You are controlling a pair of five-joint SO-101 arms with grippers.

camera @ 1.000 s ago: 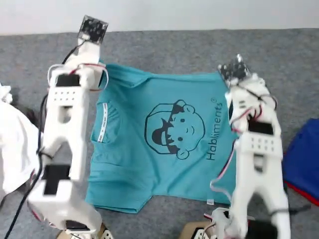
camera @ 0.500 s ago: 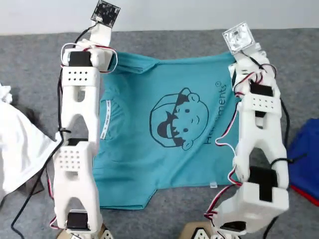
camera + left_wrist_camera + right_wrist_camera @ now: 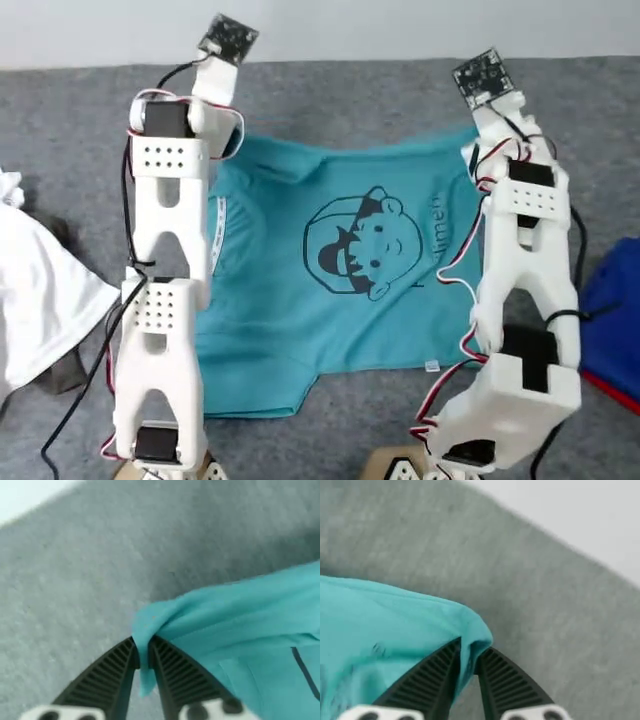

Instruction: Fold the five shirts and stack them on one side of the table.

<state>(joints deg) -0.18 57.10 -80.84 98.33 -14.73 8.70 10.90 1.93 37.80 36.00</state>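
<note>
We see the teal shirt (image 3: 340, 290) spread soft and flat mid-frame on the grey, felt-like counter (image 3: 350, 90). Its long axis runs left to right, with the collar seemingly toward the left. The left fingers (image 3: 112, 672) — ribbed, black — are clenched on its bunched upper-left corner, and the right fingers (image 3: 505, 680) pinch the upper-right corner.

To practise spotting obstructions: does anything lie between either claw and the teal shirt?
Nothing visible does. The left claw and the right claw are each shut directly on the far edge of the teal shirt, with cloth pinched between the jaws.
</note>
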